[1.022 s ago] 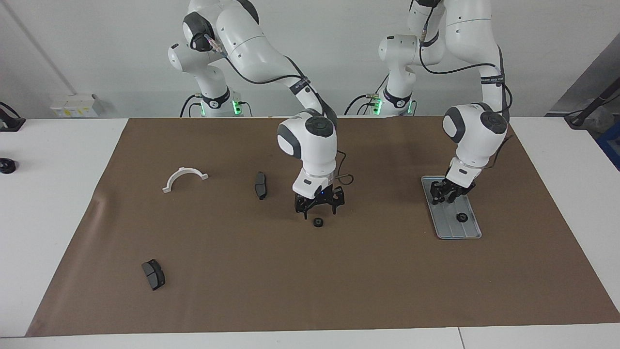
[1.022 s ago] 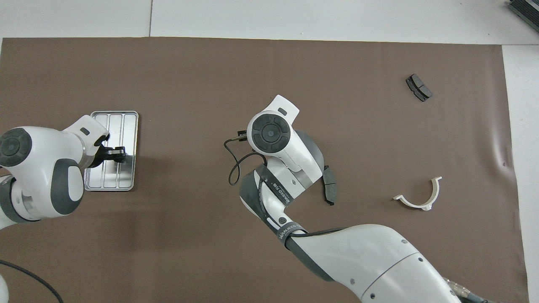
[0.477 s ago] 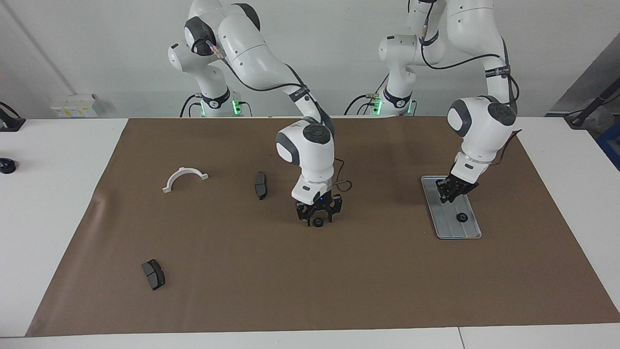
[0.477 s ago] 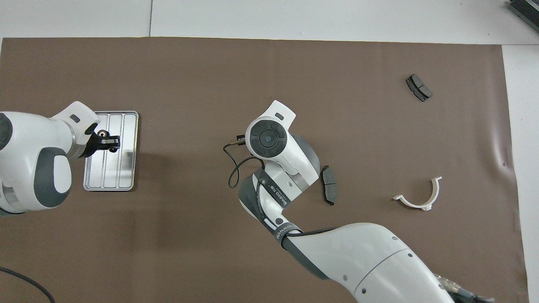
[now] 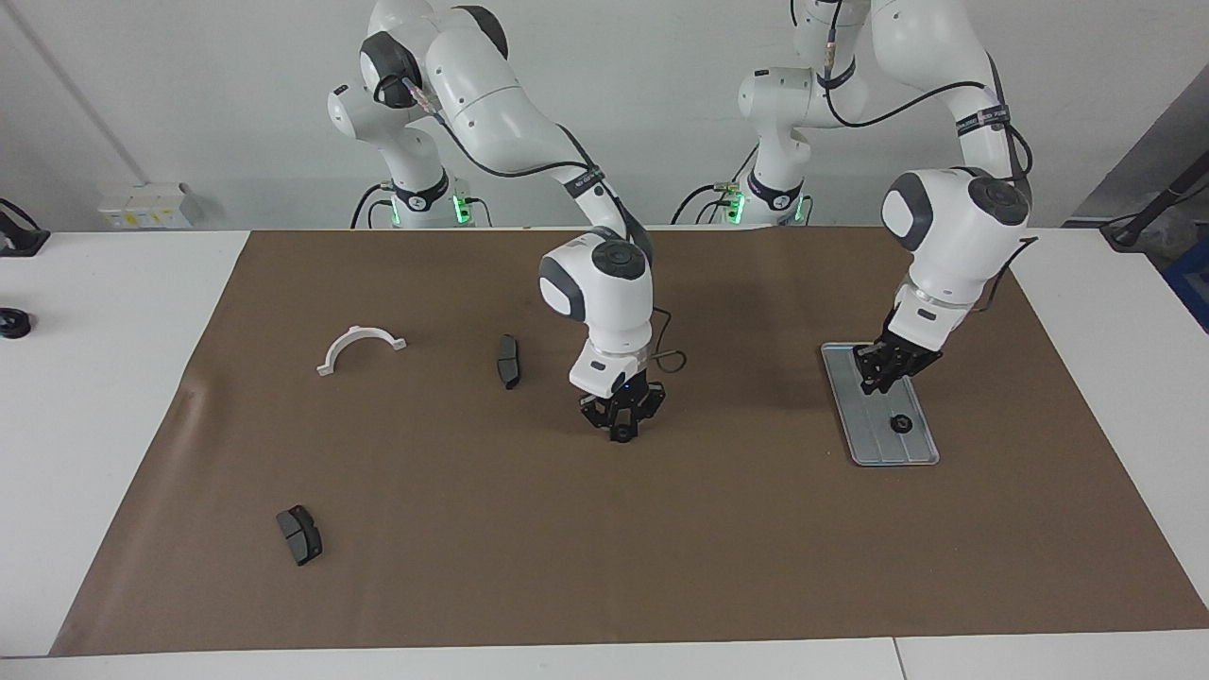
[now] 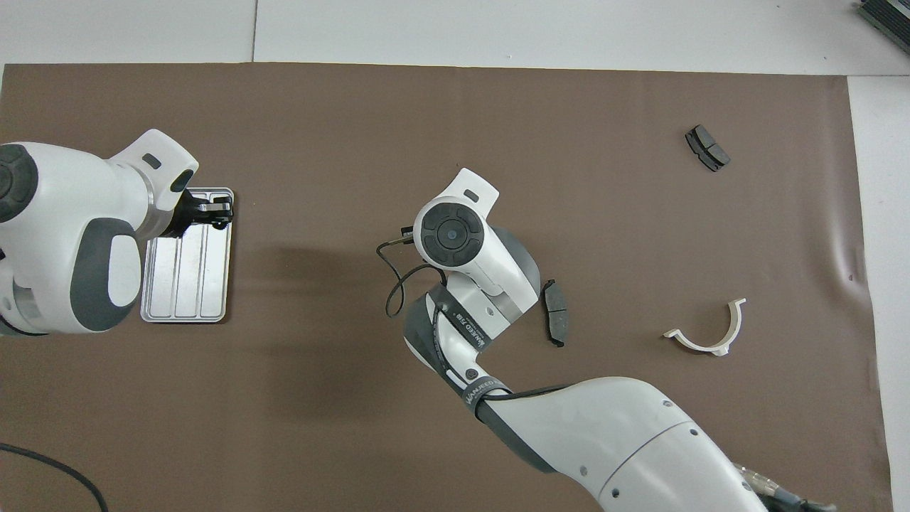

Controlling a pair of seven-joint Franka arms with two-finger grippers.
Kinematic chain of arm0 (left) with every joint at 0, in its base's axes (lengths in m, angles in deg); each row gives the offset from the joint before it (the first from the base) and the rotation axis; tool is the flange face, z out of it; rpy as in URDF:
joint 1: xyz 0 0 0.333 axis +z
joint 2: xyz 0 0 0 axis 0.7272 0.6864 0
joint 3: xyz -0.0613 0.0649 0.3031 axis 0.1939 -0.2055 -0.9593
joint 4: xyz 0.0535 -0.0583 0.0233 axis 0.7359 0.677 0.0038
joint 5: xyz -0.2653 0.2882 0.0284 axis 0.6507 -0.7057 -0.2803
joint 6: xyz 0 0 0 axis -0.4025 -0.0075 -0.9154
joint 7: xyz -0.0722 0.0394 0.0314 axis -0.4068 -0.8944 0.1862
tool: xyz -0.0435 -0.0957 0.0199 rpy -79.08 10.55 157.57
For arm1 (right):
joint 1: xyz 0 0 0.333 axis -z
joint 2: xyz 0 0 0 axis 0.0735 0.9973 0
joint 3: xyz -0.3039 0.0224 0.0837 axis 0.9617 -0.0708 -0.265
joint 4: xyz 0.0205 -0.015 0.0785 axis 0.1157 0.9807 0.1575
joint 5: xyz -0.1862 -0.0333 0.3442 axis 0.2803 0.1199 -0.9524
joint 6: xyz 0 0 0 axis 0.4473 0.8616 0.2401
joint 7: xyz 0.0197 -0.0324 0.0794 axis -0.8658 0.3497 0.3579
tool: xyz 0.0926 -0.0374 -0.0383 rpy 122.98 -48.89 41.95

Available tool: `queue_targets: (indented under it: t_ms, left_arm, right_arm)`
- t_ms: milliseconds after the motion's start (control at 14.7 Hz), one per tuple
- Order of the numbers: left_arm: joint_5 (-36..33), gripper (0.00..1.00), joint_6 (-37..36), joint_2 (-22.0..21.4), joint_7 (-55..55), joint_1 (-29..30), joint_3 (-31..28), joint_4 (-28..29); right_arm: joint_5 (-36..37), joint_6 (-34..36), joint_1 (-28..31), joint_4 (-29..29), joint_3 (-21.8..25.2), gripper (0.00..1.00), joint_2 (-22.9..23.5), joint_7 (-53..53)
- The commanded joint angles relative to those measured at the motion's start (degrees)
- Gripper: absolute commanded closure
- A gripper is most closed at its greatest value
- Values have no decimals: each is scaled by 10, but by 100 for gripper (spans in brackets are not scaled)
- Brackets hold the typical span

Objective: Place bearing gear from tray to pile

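The right gripper [image 5: 622, 430] is down at the middle of the brown mat [image 5: 718, 529], its fingers [image 5: 614, 427] pinched on a small black gear [image 5: 622, 435]. At about three o'clock from it lies the tray [image 5: 855, 439], a second gear [image 5: 900, 424] resting in it; the left gripper [image 5: 874, 382] hangs over the tray, fingers slightly apart. At nine o'clock lie a brake pad [image 5: 508, 361] and a white half-ring bracket [image 5: 359, 348]; at eight o'clock, another pad [image 5: 299, 535].
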Motion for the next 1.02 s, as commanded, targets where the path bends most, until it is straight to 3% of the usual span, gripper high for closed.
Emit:
queue_targets:
  t_ms: [0, 204, 409, 613, 818, 954]
  left_arm:
    - [-6, 100, 2, 9, -10, -34, -7, -12]
    - [-5, 100, 42, 18, -16, -71, -7, -11]
    - [-4, 100, 95, 49, -75, -132, -7, -13]
    - [-5, 100, 146, 99, -160, -186, -7, -38]
    - [-1, 100, 160, 164, -230, -228, -7, -113]
    - [1, 100, 189, 178, -255, -254, -7, -119]
  right_arm:
    - [7, 63, 8, -28, -1, 100, -20, -1]
    - [1, 129, 71, 2, -4, 100, -124, 23]
    - [-70, 183, 150, 35, -3, 100, -191, 137]
    - [-113, 189, 234, 88, -3, 100, -214, 271]
    - [-135, 150, 302, 140, -3, 100, -211, 373]
    - [-136, 99, 331, 173, -3, 100, -200, 420]
